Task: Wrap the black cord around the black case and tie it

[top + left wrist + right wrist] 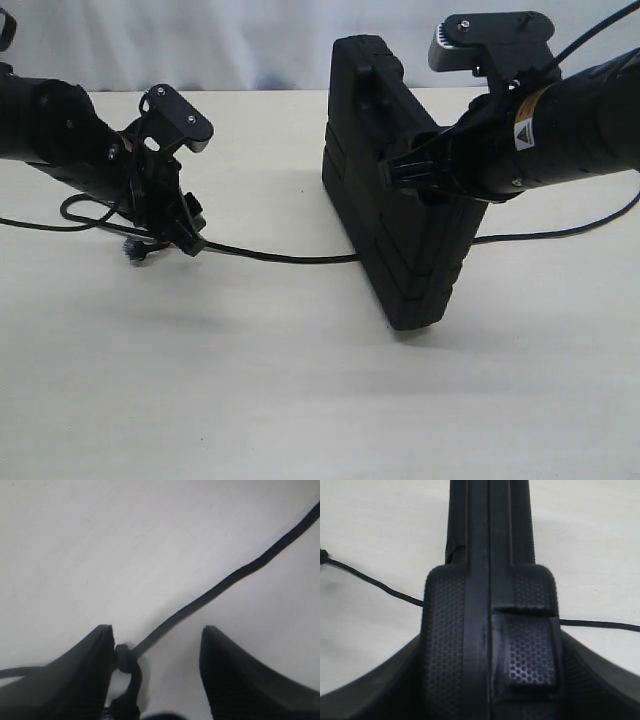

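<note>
The black case (400, 250) stands upright on one edge at the middle right of the table. My right gripper (402, 170) is shut on it from the right, partway up, and in the right wrist view the case (490, 540) fills the gap between the jaws of the right gripper (490, 640). The black cord (280, 256) lies on the table, runs under the case and shows on both sides of it (375, 585). My left gripper (185, 232) is low over the cord's left end. In the left wrist view the left gripper (157, 627) is open, and the cord (225, 582) lies between the fingers with its knot (125, 657) against one finger.
The beige table (300, 380) stretches in front of the case and both arms. Its far edge (260, 91) meets a pale wall. Thin black lines (70, 205) loop on the table beside the left arm. The right arm's bulky body (570, 120) hangs over the table's right side.
</note>
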{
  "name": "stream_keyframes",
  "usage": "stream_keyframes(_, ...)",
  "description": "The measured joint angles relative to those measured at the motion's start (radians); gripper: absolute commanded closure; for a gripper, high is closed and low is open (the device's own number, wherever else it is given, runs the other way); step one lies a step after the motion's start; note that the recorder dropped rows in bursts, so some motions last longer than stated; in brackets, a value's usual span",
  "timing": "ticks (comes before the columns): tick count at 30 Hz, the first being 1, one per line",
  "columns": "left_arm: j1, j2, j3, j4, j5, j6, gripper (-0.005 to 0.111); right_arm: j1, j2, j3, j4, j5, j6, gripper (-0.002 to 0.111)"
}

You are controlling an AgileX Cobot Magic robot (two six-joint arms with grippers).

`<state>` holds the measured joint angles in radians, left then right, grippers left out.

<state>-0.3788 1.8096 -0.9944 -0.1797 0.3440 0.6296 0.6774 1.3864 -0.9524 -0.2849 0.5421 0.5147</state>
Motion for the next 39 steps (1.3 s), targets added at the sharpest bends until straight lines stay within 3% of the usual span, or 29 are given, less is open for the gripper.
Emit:
stream_keyframes(4, 0.028, 0.082, -0.018, 0.026, 0.009, 0.002, 0.057, 0.000, 0.000, 0.000, 0.000, 0.000, 0.000, 0.104)
stream_keyframes(15, 0.030, 0.165, -0.024, 0.141, -0.081, 0.006, 0.057, 0.000, -0.001, 0.000, 0.000, 0.007, 0.000, 0.104)
stream_keyframes(25, 0.027, 0.165, -0.036, 0.117, 0.105, -0.039, 0.057, 0.000, -0.002, -0.002, -0.003, 0.011, 0.000, 0.104)
stream_keyframes(30, -0.012, 0.159, -0.038, 0.099, 0.175, -0.025, 0.057, 0.000, -0.002, -0.002, -0.003, 0.011, 0.000, 0.104)
stream_keyframes(39, -0.140, 0.153, -0.038, 0.095, 0.231, 0.179, 0.057, 0.000, -0.002, -0.002, -0.003, 0.011, 0.000, 0.104)
